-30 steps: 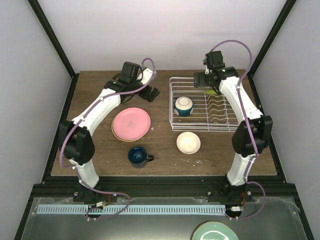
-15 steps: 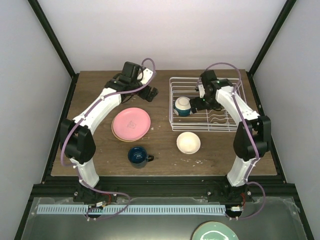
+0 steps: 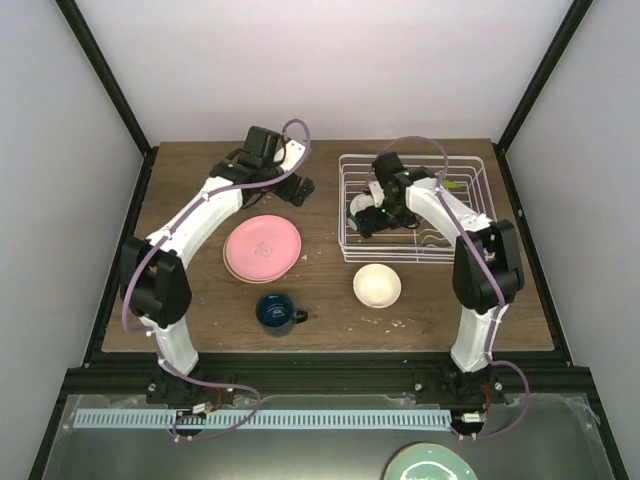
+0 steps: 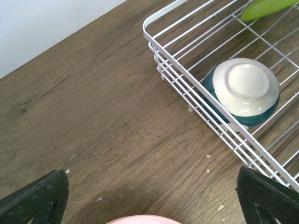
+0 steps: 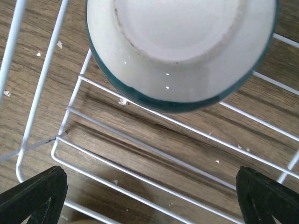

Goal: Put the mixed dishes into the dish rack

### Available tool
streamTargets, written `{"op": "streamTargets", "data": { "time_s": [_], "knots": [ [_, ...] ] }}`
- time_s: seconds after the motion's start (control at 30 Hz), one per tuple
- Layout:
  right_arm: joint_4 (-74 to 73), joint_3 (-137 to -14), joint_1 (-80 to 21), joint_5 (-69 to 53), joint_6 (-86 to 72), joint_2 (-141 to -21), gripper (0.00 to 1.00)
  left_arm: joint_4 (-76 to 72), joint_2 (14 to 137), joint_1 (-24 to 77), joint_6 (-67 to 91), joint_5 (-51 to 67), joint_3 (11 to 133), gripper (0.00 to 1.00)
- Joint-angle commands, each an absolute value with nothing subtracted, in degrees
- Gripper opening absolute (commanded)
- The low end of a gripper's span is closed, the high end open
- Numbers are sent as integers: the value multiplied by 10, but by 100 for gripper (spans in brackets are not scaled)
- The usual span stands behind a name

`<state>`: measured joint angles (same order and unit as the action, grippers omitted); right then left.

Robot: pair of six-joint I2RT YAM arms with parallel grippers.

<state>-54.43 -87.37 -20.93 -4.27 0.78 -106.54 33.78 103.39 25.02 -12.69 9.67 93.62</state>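
Wooden brown tabletop (image 3: 330, 290) carries the white wire dish rack (image 3: 420, 260), at whose left end the upturned cream bowl with a teal band (image 5: 180, 46) lies just ahead of the right gripper (image 5: 149, 172), fingers spread wide and empty, nearer than the equally spread left gripper (image 4: 154, 196) outside the rack.

The white wire dish rack (image 3: 344, 240) sits at the tabletop's (image 3: 200, 330) far right. In its left part a cream bowl (image 4: 245, 88) lies upside down, foot ring up, a teal band round its rim; a lime green plate (image 4: 266, 6) shows farther back (only an edge is visible). A second cream bowl (image 3: 377, 285) sits upright just in front of the rack. Farther left, a pink plate (image 3: 264, 245) lies flat on a peach-tan plate (image 3: 231, 266), the dark blue mug (image 3: 274, 310) upright nearby, handle pointing right.
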Motion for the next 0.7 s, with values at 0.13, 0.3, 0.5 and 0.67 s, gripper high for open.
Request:
{"op": "streamTargets", "data": {
  "time_s": [0.13,0.3,0.5,0.67],
  "knots": [
    [-497,-882,-216,10,-13,-1103,100,339,1018,240,-132,85,927,100],
    [-468,-883,-216,17,-23,-1123,100,340,1014,233,-131,82,924,100],
    [-442,-886,-216,33,-27,-1146,100,341,1013,228,-129,84,924,100],
    [-414,-891,-217,64,-33,-1152,100,342,1014,226,-129,84,924,100]
  ]
}}
